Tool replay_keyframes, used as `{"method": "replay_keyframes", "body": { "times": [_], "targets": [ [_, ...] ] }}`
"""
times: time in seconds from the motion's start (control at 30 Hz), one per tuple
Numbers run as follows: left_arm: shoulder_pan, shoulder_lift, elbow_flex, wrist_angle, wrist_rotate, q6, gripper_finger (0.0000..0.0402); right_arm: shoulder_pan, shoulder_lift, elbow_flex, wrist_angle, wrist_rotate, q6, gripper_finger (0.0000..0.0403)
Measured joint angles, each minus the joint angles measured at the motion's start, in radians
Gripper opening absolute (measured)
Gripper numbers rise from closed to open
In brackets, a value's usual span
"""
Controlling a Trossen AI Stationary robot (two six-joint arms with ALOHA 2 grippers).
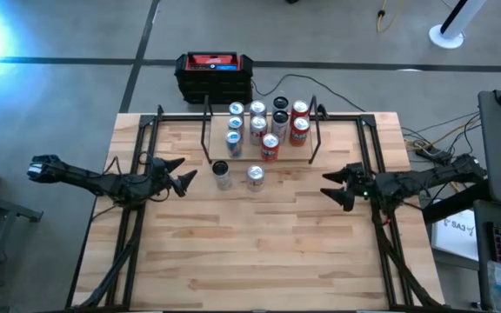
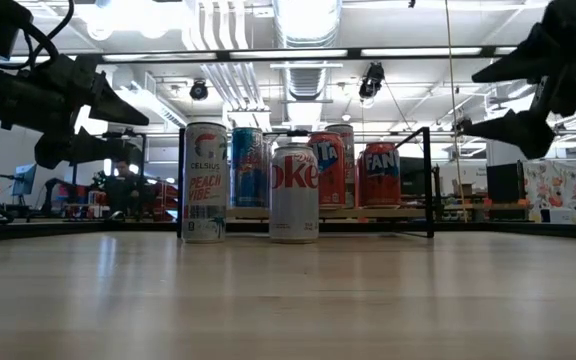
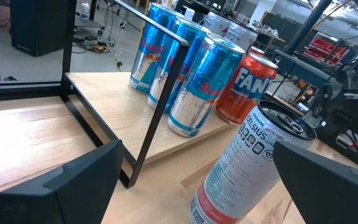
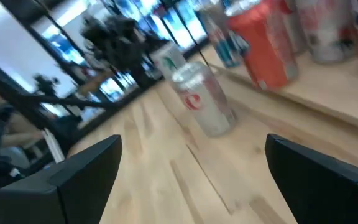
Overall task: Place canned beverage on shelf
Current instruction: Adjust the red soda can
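— Two cans off the shelf (image 1: 260, 156): tall Celsius can (image 1: 223, 175) and silver Coke can (image 1: 255, 176), both on the table just in front.
— Claws?
— Left gripper (image 1: 183, 178) spread wide, empty, near the Celsius. Right gripper (image 1: 333, 185) same, w/ nothing in it.
— Risk?
— Shelf's crowded. I'd guess a clumsy approach tips the tall one, or knocks its neighbours.

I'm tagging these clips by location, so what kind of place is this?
Probably a robotics lab or workshop. Exposed ceiling ducts and strip lights run overhead, loose cables trail across the grey concrete floor, and two dark robot arms flank a light wood-plank table holding drink cans.
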Motion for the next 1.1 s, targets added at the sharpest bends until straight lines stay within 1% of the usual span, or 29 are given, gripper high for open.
{"method": "replay_keyframes", "body": {
  "times": [0.1, 0.23, 0.37, 0.47, 0.6, 0.67, 0.73, 0.93, 1.03, 1.1],
  "targets": [
    [0.0, 0.0, 0.0, 0.0, 0.0, 0.0, 0.0398, 0.0, 0.049, 0.112, -0.182, 0.022, 0.062, 0.038],
    [0.0, 0.0, 0.0, 0.0, 0.0, 0.0, 0.0398, 0.0, 0.176, 0.284, -0.376, 0.062, 0.152, 0.038],
    [0.0, 0.0, 0.0, 0.001, 0.0, 0.0, 0.0398, -0.005, 0.37, 0.452, -0.568, 0.078, 0.323, 0.038],
    [0.0, 0.0, 0.0, 0.0, 0.0, 0.0, 0.0398, -0.021, 0.515, 0.562, -0.661, 0.07, 0.456, 0.038],
    [0.0, 0.0, 0.0, 0.0, 0.0, 0.0, 0.0398, -0.06, 0.69, 0.709, -0.787, 0.057, 0.531, 0.038],
    [0.0, 0.0, 0.0, 0.0, 0.0, 0.0, 0.0398, -0.098, 0.767, 0.775, -0.843, 0.014, 0.537, 0.038],
    [0.0, -0.001, 0.0, 0.0, 0.0, 0.0, 0.0398, -0.153, 0.832, 0.852, -0.861, -0.04, 0.538, 0.038],
    [0.0, 0.006, 0.0, 0.002, 0.0, 0.0, 0.0398, -0.315, 1.029, 1.057, -0.977, -0.281, 0.538, 0.038],
    [0.0, 0.009, 0.0, 0.001, 0.0, 0.0, 0.0398, -0.365, 1.108, 1.17, -1.056, -0.356, 0.54, 0.038],
    [0.0, 0.009, 0.0, -0.001, 0.0, 0.0, 0.0398, -0.379, 1.167, 1.245, -1.13, -0.377, 0.54, 0.038]
  ]
}}
